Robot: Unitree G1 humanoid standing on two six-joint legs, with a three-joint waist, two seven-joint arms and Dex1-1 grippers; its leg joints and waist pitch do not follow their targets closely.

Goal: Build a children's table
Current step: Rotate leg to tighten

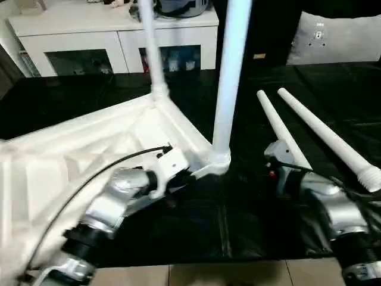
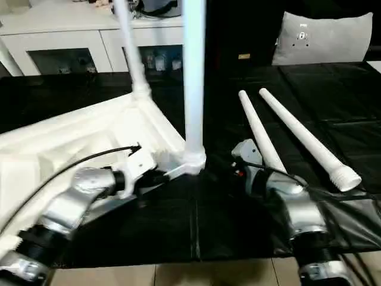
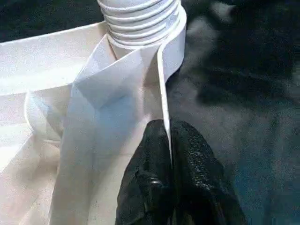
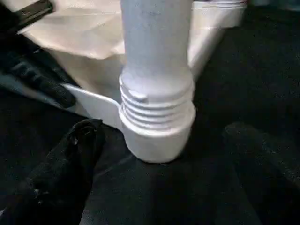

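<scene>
The white table top lies upside down on the black mat, ribbed underside up. Two white legs stand upright in its corner sockets, a far leg and a near leg. Two loose legs lie on the mat to the right. My left gripper is shut on the top's thin rim just beside the near corner socket. My right gripper is open, low on the mat, one black finger on each side of that socket's threaded base, apart from it.
A white cabinet with glass doors stands behind the mat. A grey cushion sits at the back right. The black mat ends near the front, where pale floor tiles begin.
</scene>
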